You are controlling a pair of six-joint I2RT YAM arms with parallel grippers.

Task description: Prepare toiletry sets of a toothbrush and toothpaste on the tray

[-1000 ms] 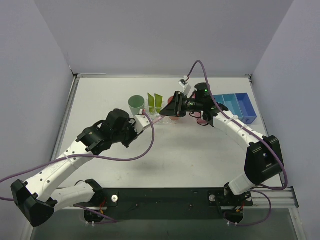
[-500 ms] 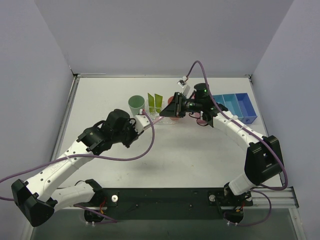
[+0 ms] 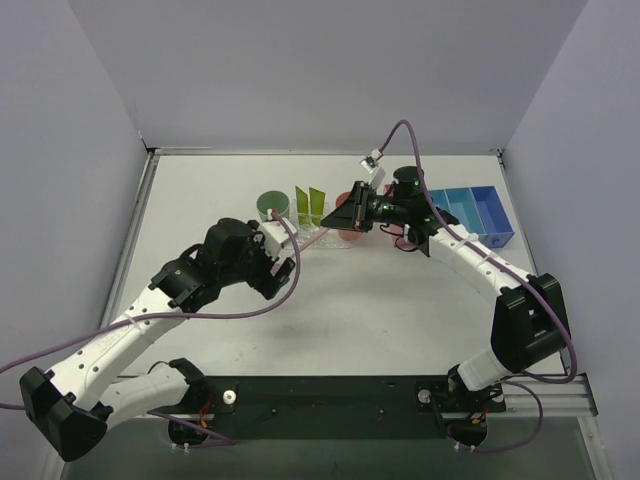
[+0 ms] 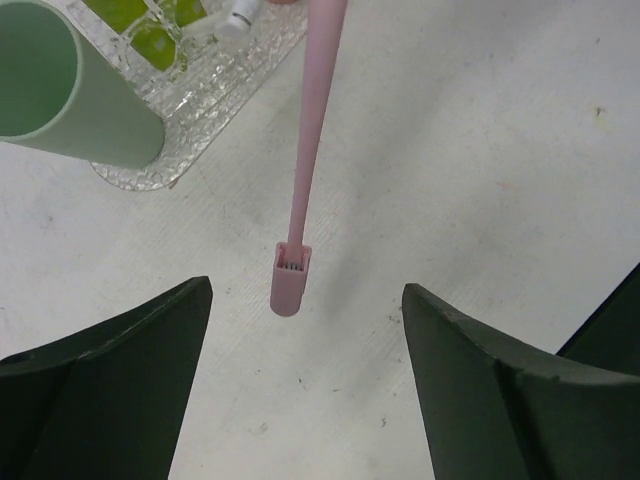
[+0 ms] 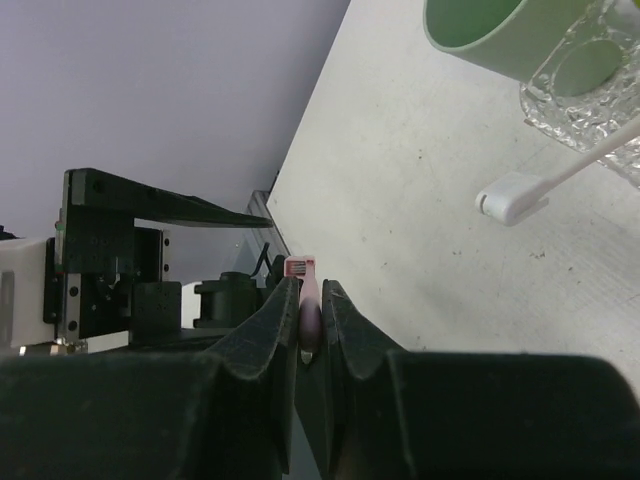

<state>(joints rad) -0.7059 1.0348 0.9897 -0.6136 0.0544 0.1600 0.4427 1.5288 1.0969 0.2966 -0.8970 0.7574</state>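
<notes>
My right gripper (image 3: 338, 216) (image 5: 310, 290) is shut on the handle end of a pink toothbrush (image 3: 318, 235) (image 5: 303, 285), held in the air beside the clear tray (image 3: 330, 242) (image 4: 225, 95). The brush slants down toward my left gripper (image 3: 288, 250) (image 4: 305, 300), whose jaws stand wide open around the brush head (image 4: 290, 285) without touching it. Lime-green tubes (image 3: 310, 205) (image 4: 150, 45) stand on the tray beside a green cup (image 3: 271, 206) (image 4: 60, 90). A white toothbrush (image 5: 520, 195) leans out over the tray's rim (image 5: 580, 95).
A salmon cup (image 3: 350, 234) stands at the tray's right end, partly hidden by the right gripper. Blue bins (image 3: 472, 212) and a pink cup (image 3: 405, 241) lie at the right, behind the right arm. Walls close in the table at the back and both sides.
The left gripper has opened and let go of the pink toothbrush, drawing back a little. The right gripper has closed on the brush's handle end.
</notes>
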